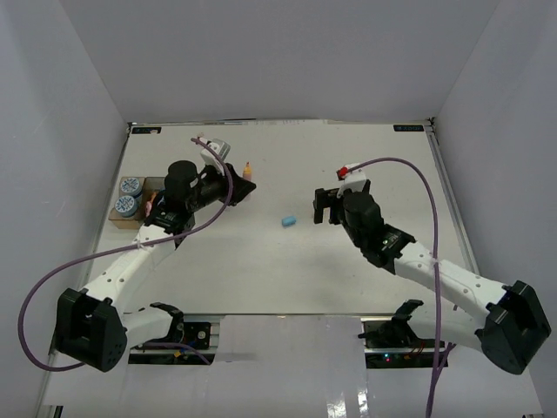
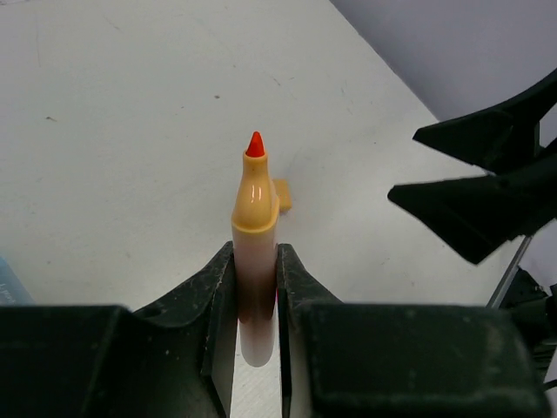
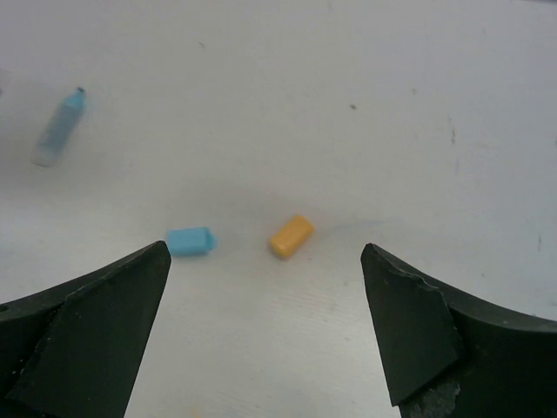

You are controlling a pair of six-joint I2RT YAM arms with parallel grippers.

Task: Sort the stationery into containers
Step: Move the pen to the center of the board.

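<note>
Currently the left gripper [image 2: 255,266] is pinching an orange marker [image 2: 255,209] by its body, with the red tip bare and pointing away from the fingers. An orange cap [image 2: 283,193] lies on the table [image 2: 130,131] just beyond it. The right gripper [image 3: 265,251] is spread wide. Ahead of it lie a blue cap [image 3: 190,241] and the orange cap, close together and touching neither finger. A blue marker [image 3: 61,126] lies farther off, blurred. Two rolls [image 1: 130,185] sit in the tan bin [image 1: 119,219], far left, beside the left arm.
</note>
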